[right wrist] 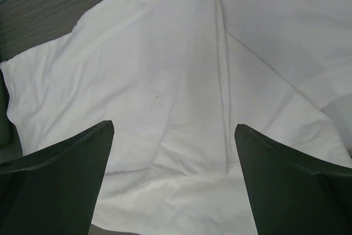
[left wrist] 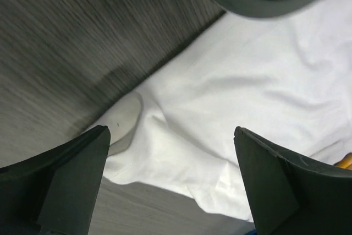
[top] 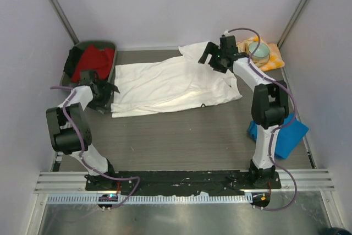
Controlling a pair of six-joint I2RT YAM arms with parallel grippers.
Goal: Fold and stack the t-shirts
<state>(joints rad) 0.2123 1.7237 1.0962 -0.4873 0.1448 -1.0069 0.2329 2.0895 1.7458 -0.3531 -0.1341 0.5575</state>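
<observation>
The white t-shirt (top: 170,83) lies spread flat on the table, plain side up, with no print showing. My left gripper (top: 108,89) is open and empty at the shirt's left edge; the left wrist view shows the shirt's edge (left wrist: 220,97) lying between its fingers (left wrist: 71,180). My right gripper (top: 212,56) is open and empty above the shirt's far right part, and white cloth (right wrist: 165,81) fills the right wrist view. The bright blue t-shirt (top: 283,133) lies crumpled at the right, partly hidden behind the right arm.
A dark green bin (top: 110,45) holding red and black cloth stands at the far left; its rim (left wrist: 264,4) shows just above the left gripper. An orange-and-white checked napkin (top: 272,61) with a small bowl (top: 258,52) lies at the far right corner. Walls enclose the table.
</observation>
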